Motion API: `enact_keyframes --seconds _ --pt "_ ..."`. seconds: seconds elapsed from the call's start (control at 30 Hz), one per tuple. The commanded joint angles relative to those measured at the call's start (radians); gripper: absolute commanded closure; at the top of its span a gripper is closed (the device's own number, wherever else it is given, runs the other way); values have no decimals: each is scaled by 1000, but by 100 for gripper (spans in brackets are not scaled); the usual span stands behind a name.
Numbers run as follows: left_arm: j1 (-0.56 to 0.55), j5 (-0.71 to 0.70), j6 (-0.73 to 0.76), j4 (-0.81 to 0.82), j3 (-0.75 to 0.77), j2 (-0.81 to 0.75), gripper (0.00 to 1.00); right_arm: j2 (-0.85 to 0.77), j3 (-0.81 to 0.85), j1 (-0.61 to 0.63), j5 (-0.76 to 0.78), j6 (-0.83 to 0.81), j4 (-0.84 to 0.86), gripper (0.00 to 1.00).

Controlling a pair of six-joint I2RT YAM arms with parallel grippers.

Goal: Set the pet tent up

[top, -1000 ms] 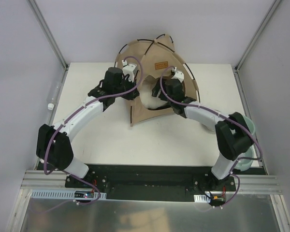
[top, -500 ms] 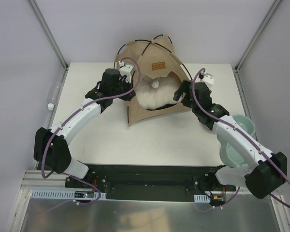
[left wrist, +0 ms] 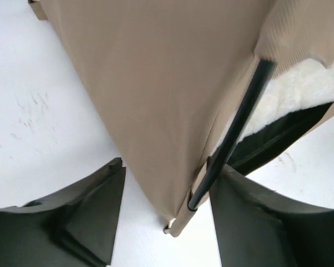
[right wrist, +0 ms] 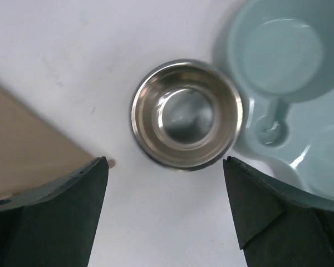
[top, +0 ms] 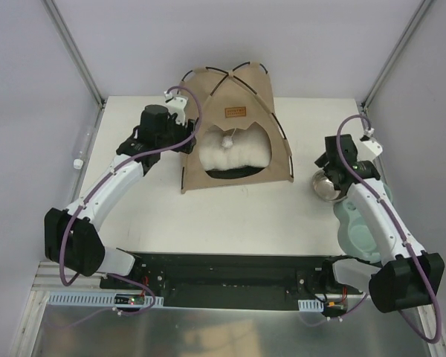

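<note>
Top external view, tan pet tent [top: 238, 93] upright, black poles [left wrist: 239, 119] arched, left gripper [left wrist: 170, 167] and right gripper [right wrist: 166, 161] both spread apart

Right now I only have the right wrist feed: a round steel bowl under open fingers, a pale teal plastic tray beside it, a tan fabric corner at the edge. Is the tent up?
Observer: Yes. In the top view the tan felt pet tent stands upright on the white table, with its arched doorway toward the arm bases.
Operator: Anything inside?
Observer: A cream fluffy pillow fills the doorway, and a white pompom hangs in front of it.
Operator: Left arm?
Observer: The left gripper is open, its fingers on either side of the tent's front left edge and a thin black pole.
</note>
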Motion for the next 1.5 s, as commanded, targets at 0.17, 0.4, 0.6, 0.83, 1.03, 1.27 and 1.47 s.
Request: enact_keyframes --seconds 0.17,0.4,0.6,0.83,1.03,1.27,1.47 --pt "7 57 -85 17 -2 -120 20 112 30 -307 123 43 -103 4" --pt "7 69 -105 4 21 -165 13 264 67 -459 -33 23 -2 1" --pt "7 68 -101 -13 61 -159 12 434 151 -483 -98 -14 51 2" --pt "7 46 -82 -23 78 -150 12 592 269 -491 -207 -84 123 5" --pt "7 25 -70 -31 97 -136 11 687 359 -488 -395 -158 201 9" --pt "7 8 -62 -33 100 -128 11 804 474 -413 -616 -222 233 12" --pt "7 0 -58 -33 106 -125 11 872 593 -361 -696 -275 212 14"
